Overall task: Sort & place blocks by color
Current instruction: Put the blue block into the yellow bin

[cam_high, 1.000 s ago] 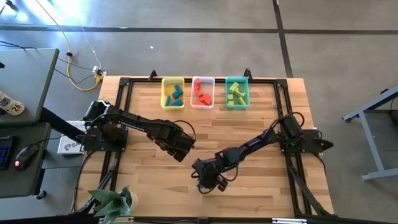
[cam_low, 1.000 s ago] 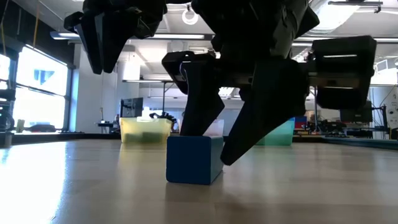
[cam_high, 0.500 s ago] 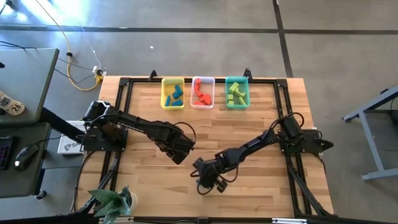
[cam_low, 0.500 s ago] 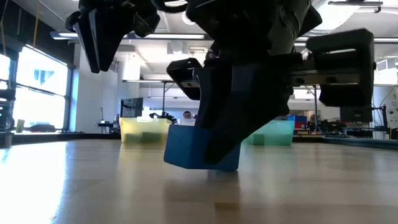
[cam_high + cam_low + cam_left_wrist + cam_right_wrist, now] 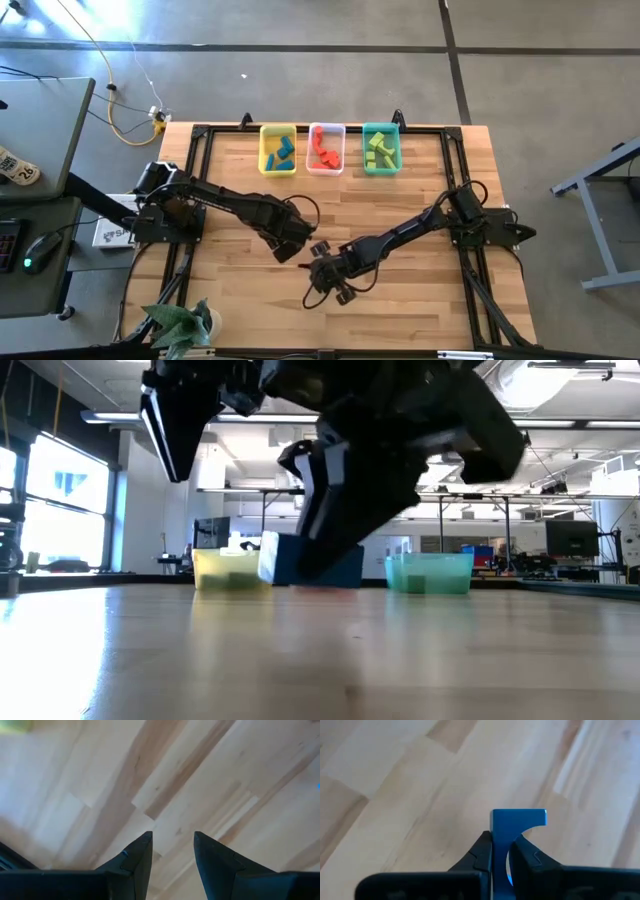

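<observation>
My right gripper (image 5: 501,851) is shut on a blue arch-shaped block (image 5: 517,818), which hangs above the wood near the table's middle front (image 5: 312,563). My left gripper (image 5: 171,838) stands open just to its left over bare wood (image 5: 290,243), with nothing between its fingers. At the far edge, blue blocks lie in the yellow bin (image 5: 278,150). Red blocks lie in the clear bin (image 5: 326,148), and green ones in the teal bin (image 5: 381,149). My right gripper pinches one leg of the arch (image 5: 499,840) between its two fingers. One finger (image 5: 525,856) sits in the arch's hollow and the other (image 5: 481,854) on the outer face. The fingers come from above, slanting. The block is lifted clear of the table and tilted.
The three bins stand in a row at the table's far edge. A black frame (image 5: 200,135) runs around the tabletop. Bare wood lies between the grippers and the bins. A plant (image 5: 180,325) sits inside the near left corner.
My right gripper has shut on the blue block, which stood on the table between its open fingers. It has lifted the block clear and moved a little toward the far edge. The block has tipped from upright to tilted.
</observation>
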Action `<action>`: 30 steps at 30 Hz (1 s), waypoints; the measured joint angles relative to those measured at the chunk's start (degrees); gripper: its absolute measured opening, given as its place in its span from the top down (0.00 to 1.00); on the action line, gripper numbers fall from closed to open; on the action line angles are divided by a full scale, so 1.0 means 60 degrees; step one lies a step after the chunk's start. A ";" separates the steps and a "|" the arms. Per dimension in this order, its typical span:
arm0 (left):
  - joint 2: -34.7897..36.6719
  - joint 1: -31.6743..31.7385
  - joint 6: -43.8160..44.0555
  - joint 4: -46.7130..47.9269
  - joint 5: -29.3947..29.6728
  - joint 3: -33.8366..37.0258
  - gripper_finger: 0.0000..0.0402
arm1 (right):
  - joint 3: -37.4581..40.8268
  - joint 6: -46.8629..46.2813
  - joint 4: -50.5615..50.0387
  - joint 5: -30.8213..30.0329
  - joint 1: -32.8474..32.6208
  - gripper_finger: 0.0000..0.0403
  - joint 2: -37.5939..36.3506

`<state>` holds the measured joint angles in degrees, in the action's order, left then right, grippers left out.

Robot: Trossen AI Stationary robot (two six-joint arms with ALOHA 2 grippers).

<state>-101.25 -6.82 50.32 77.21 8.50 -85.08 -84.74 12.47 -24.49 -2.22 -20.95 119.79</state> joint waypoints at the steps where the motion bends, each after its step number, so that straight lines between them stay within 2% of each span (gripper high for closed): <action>1: 0.0002 0.0060 -0.0187 0.0000 0.0059 0.0000 0.67 | -0.0115 -0.0101 -0.0129 -0.0139 0.0010 0.96 0.0000; 7: 0.0440 0.0654 -0.1136 0.0130 0.0752 -0.0004 0.67 | -0.0733 -0.0914 -0.0803 -0.0904 0.0068 0.96 -0.0003; 17: 0.1895 0.2050 -0.2965 0.0135 0.1451 -0.0004 0.67 | -0.1583 -0.2421 -0.1522 -0.2176 0.0373 0.96 -0.0015; 26: 0.2992 0.3245 -0.4377 0.0097 0.1553 -0.0004 0.67 | -0.2209 -0.3277 -0.1526 -0.3108 0.1299 0.96 -0.0024; 30: 0.3204 0.3803 -0.4799 0.0034 0.1594 -0.0004 0.67 | -0.2450 -0.3259 -0.1440 -0.3077 0.1883 0.96 -0.0033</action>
<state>-82.03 16.00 21.52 77.41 18.06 -85.10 -99.43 -7.09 -33.14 -20.68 -9.65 119.59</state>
